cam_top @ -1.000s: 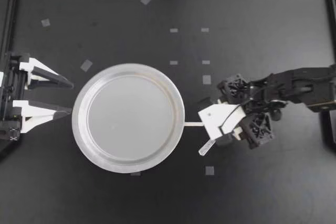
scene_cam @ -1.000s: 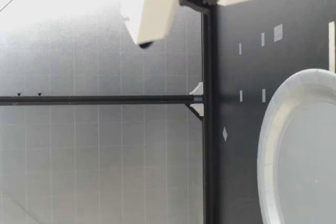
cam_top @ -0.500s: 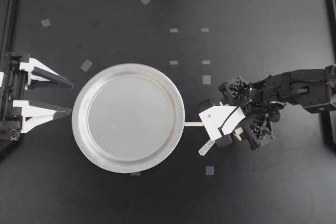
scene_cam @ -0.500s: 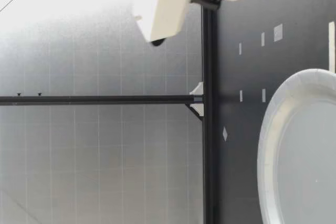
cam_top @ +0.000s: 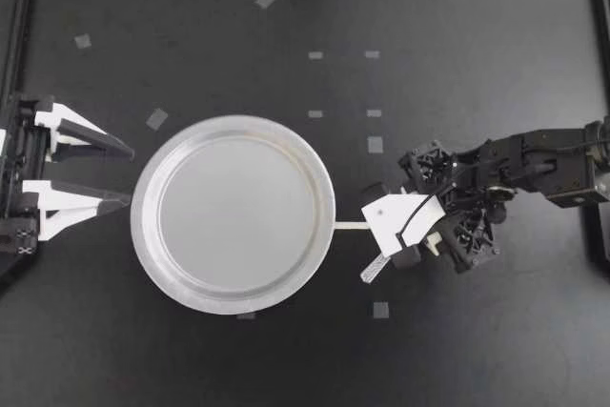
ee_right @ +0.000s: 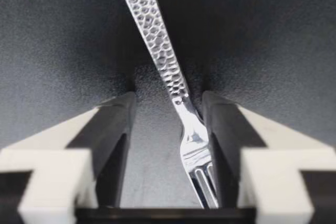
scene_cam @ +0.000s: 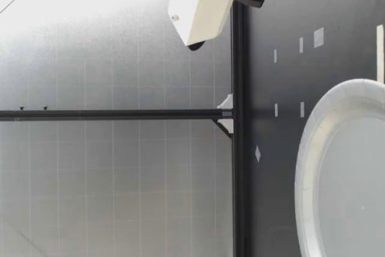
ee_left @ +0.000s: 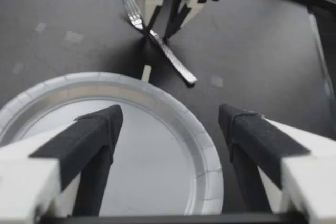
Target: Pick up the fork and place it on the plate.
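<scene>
My right gripper (cam_top: 398, 240) straddled the hammered silver metal fork (ee_right: 157, 40), fingers apart. It lay skewed between them, so closing could twist it loose.

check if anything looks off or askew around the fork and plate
Nothing spilled or damaged. One small oddity: the fork lies on the table at a slant between my right gripper's open fingers, its neck near one finger and clear of the other. The plate is bare.

No legible text, label, number or sign on anything visible.
</scene>
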Action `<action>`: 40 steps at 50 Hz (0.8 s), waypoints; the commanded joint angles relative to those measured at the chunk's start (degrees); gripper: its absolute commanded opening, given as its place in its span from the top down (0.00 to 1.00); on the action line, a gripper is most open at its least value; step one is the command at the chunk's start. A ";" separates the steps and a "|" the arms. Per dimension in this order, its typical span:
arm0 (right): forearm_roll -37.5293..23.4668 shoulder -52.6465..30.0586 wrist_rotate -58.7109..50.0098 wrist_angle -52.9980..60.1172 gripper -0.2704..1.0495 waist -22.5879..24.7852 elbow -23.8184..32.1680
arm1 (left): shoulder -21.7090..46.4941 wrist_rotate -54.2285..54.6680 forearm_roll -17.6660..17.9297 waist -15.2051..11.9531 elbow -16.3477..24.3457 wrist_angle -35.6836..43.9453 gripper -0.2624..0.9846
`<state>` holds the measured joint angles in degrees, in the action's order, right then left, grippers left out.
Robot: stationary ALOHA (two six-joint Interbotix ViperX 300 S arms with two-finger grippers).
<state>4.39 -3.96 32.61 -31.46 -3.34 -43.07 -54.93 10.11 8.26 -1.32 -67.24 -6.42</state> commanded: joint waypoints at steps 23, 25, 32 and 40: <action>0.62 0.62 -1.49 -7.12 0.90 0.09 6.42 | 0.26 0.00 0.09 -0.09 0.88 0.70 0.27; 0.79 1.85 -2.46 -7.82 0.90 0.00 7.82 | 0.26 0.09 0.09 0.00 0.97 0.88 0.27; 1.05 7.82 -6.68 -11.43 0.90 -0.18 13.18 | 0.62 -0.62 -0.09 0.00 2.20 1.58 0.27; 1.32 12.48 -12.48 -11.95 0.90 -0.09 15.38 | 2.99 -4.66 -0.88 -0.09 2.90 2.46 0.27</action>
<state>5.45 3.25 23.73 -43.15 -3.34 -30.50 -54.58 8.88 8.09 -1.32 -66.36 -5.45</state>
